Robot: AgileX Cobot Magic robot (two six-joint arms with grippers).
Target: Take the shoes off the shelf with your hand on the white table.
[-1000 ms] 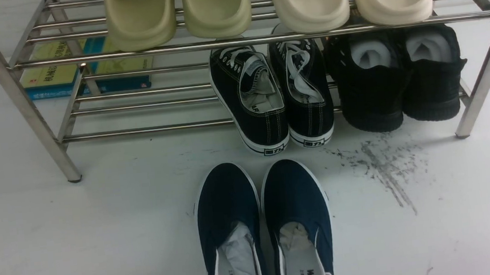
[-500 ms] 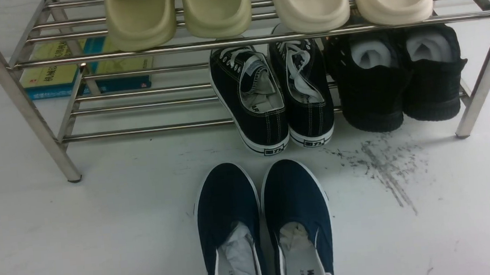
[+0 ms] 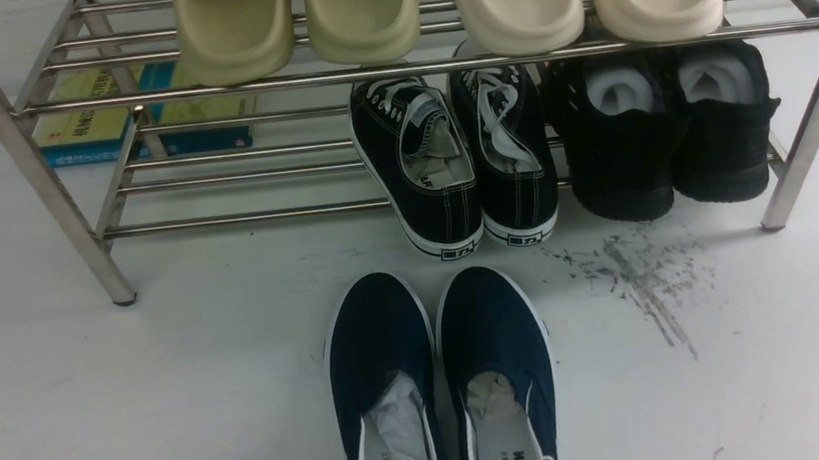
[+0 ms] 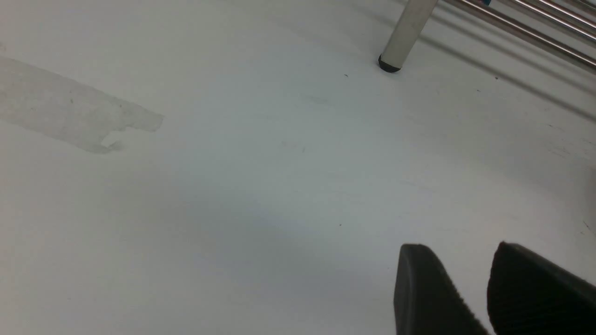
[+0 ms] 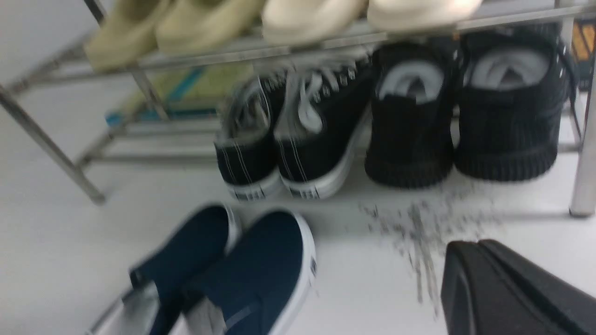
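Right claw (image 5: pixel 475 251) is closed on nothing, short of the shoes (image 3: pixel 624 157) (heels poke off the shelf (image 3: pixel 228 219), easy grabbing).

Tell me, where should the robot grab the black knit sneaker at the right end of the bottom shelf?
Grip the heel of the all-black knit lace-up sneaker, coming from the robot's side. The heel points that way, past the front rod of the shiny steel-rod shelf, and the upper tier sits close overhead, so coming from above looks blocked.
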